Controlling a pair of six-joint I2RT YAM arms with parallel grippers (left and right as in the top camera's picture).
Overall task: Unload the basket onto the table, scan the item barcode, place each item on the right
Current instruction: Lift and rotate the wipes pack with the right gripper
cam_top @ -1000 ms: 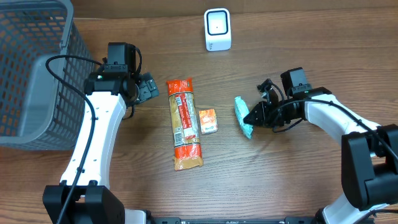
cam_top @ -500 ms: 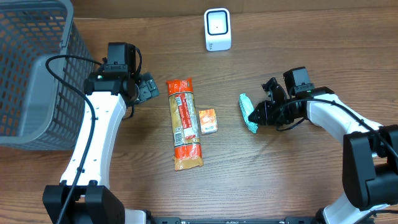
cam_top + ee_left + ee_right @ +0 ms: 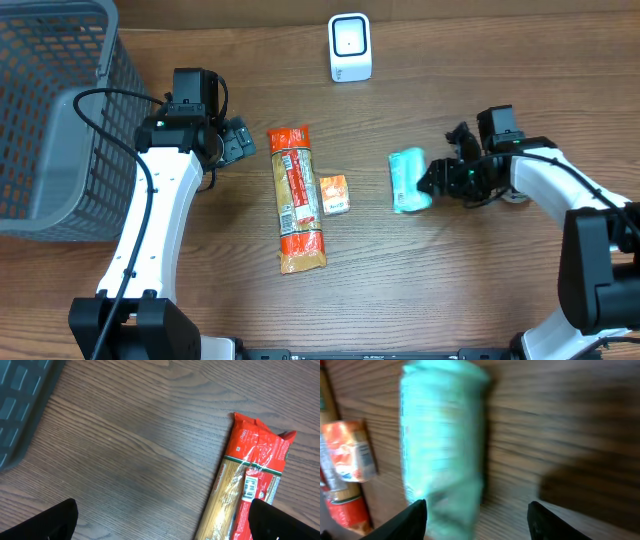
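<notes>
A teal packet (image 3: 407, 181) lies flat on the wooden table, blurred in the right wrist view (image 3: 442, 445). My right gripper (image 3: 432, 180) sits just right of it, open (image 3: 476, 510); the packet's near end lies by the left finger and nothing is gripped. The white barcode scanner (image 3: 349, 47) stands at the back centre. My left gripper (image 3: 238, 141) hovers open (image 3: 162, 520) left of a long red and clear pasta packet (image 3: 297, 198), whose barcode label shows in the left wrist view (image 3: 250, 485).
A small orange box (image 3: 333, 194) lies between the pasta packet and the teal packet, and it also appears in the right wrist view (image 3: 350, 452). A grey mesh basket (image 3: 50, 120) fills the far left.
My right gripper has opened and let go of the teal packet, which now lies flat. The right arm has drawn back to the right. The left arm has not moved.
</notes>
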